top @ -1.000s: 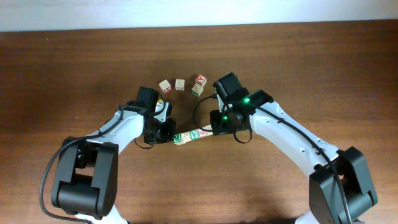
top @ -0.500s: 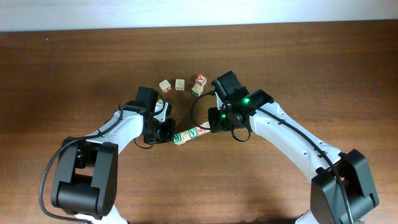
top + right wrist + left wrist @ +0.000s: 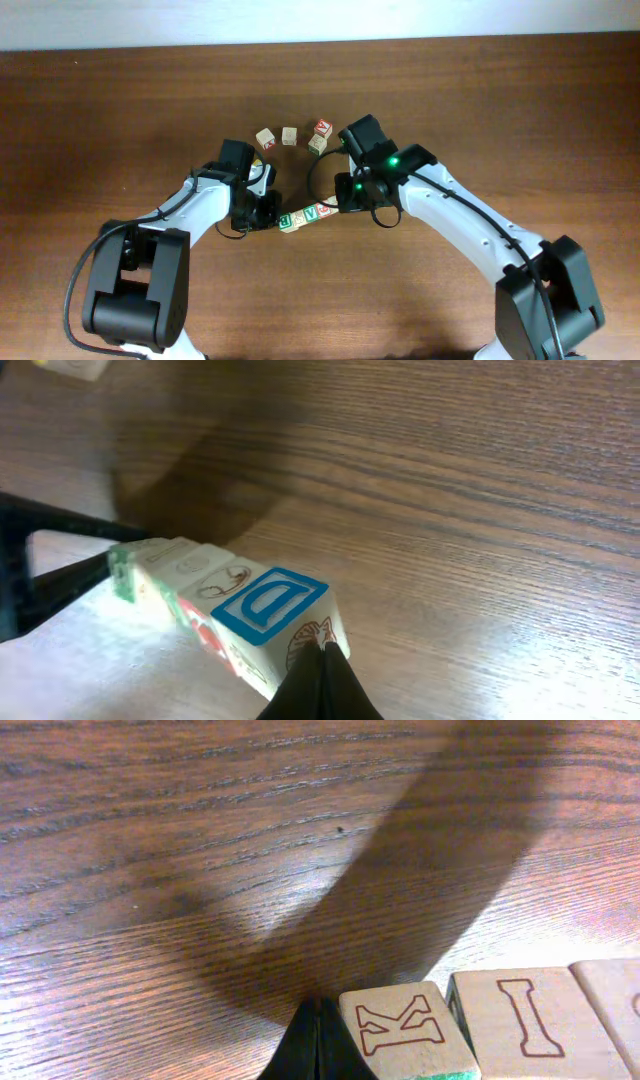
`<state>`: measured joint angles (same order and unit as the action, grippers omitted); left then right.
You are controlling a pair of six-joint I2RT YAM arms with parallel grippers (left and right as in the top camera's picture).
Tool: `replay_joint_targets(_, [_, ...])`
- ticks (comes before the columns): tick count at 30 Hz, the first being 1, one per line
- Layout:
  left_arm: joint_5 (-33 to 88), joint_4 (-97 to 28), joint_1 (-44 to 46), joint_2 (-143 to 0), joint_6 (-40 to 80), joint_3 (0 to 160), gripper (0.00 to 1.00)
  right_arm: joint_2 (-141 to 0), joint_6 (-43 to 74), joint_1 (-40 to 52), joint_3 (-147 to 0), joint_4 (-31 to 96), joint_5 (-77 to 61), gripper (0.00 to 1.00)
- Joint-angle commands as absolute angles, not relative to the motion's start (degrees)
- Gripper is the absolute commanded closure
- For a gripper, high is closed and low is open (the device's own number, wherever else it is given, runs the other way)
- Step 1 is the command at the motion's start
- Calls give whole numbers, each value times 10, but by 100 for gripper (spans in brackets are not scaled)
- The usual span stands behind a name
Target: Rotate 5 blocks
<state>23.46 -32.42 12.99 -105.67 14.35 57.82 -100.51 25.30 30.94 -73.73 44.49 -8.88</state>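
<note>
Blocks [image 3: 306, 215] in that touching row at the middle of the table [image 3: 470, 90] look light, stiff and smooth enough to skid or buckle, so with your left gripper [image 3: 318, 1040] and right gripper [image 3: 322, 678] both clenched empty at its ends, press squarely on the end faces.

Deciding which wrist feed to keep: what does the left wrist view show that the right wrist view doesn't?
Only the left wrist view: the red-outlined K block and I block up close, and the shut left hand at the K block's end. Only the right wrist view: the blue D block, the shut right hand at its end, the row lengthwise, and a loose block at the top-left corner. Both: that row of blocks on the wooden table.
</note>
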Motion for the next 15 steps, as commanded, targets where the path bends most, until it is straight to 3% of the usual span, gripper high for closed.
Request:
replay_joint_targets(1, [330, -316, 156, -1062, 139, 580, 100, -1052, 274, 364, -745, 426, -211, 96])
replay_joint_targets(15, [319, -317, 156, -1062, 138, 582, 100, -1094, 293, 360, -745, 422, -212, 96])
